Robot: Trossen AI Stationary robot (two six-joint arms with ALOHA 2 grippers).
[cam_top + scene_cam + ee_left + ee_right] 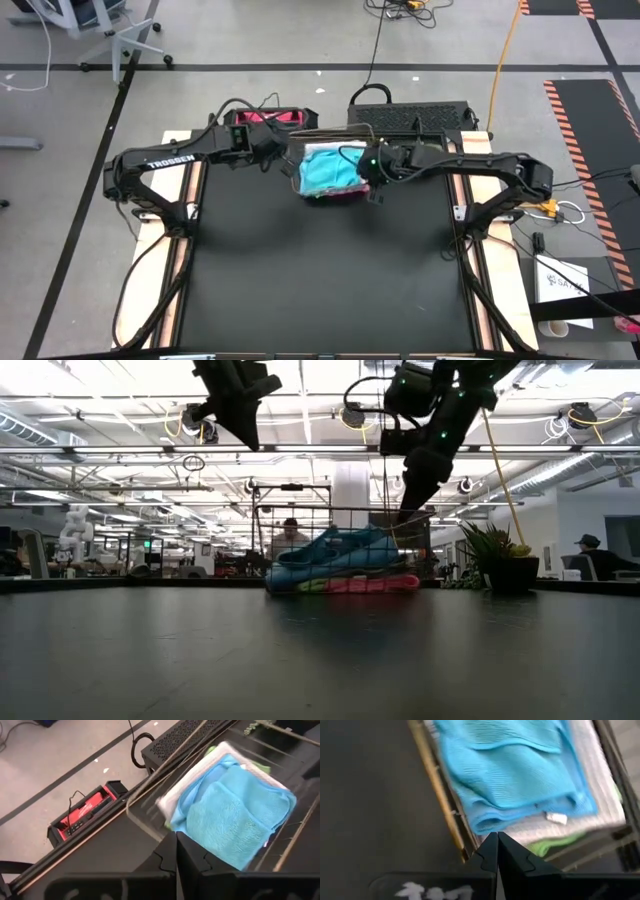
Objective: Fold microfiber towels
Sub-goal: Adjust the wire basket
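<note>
A copper wire basket [318,131] stands at the table's far middle and holds a stack of folded microfiber towels. A turquoise one [510,770] lies on top, over a light grey one [602,785], a lime green one [555,845] and a pink one [370,584] at the bottom. My right gripper [405,515] is shut, slants down and hangs over the basket's right side at about rim height, clear of the towels. My left gripper [250,440] is shut and hangs high above the table, just left of the basket [150,815].
The black table top [320,280] stretches out nearer than the basket. Beyond the far edge sit a red case [272,118] and a black box [410,115]. A potted plant [500,560] stands at the table's far edge, right of the basket, and people show in the room behind.
</note>
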